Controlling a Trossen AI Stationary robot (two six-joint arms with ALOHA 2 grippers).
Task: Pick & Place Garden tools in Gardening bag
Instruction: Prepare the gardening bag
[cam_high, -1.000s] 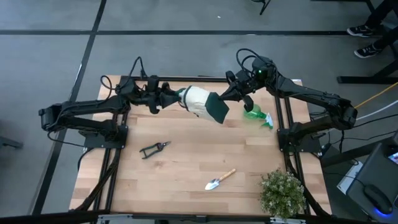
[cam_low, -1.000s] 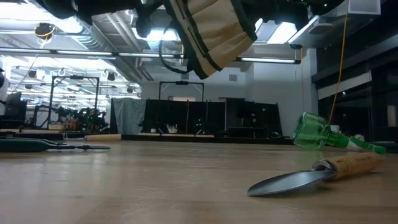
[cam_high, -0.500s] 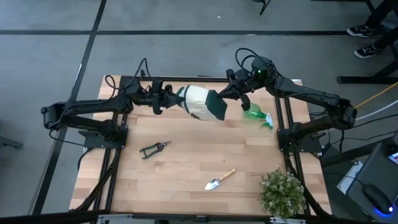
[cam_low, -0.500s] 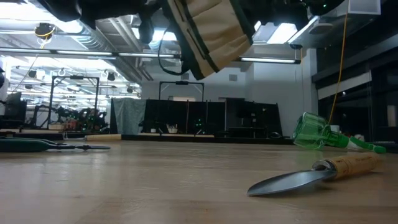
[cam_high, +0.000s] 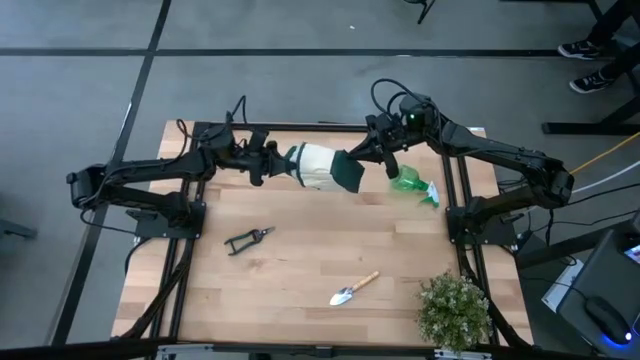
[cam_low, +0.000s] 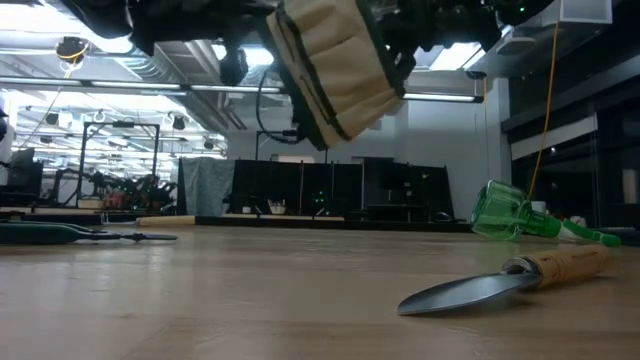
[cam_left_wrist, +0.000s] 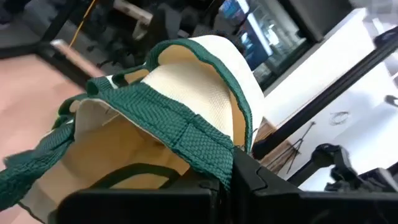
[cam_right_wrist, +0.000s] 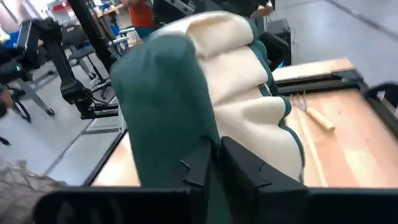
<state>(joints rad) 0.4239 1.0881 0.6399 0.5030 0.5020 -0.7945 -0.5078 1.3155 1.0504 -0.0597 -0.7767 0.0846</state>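
The cream gardening bag (cam_high: 318, 166) with dark green trim hangs on its side above the far middle of the table, between my two grippers. My left gripper (cam_high: 279, 160) is shut at its mouth end and my right gripper (cam_high: 367, 158) at its green base. On the table lie black pruning shears (cam_high: 248, 238), a silver trowel with a wooden handle (cam_high: 353, 290), a green spray bottle on its side (cam_high: 412, 186) and a small wood-handled tool (cam_right_wrist: 318, 117). My left gripper pinches the green-trimmed rim of the bag's mouth (cam_left_wrist: 208, 155) between its two fingers, coming level from the table's left. The bag is lifted clear, and its mouth gapes toward this gripper. My right gripper pinches the dark green base panel (cam_right_wrist: 186, 124) between its fingers (cam_right_wrist: 200, 163), coming from the table's right and slanting down. The base end is held up clear of the table.
A bushy potted plant (cam_high: 455, 310) stands at the near right corner. Bare wood (cam_high: 300, 215) lies under the bag, between the shears and the trowel. Arm mounts stand at the table's left and right sides.
My left gripper has moved down a little and shut on the bag's mouth end. The bag has turned in the air: from above its green base shows narrower, and in the low view its lower edge hangs lower.
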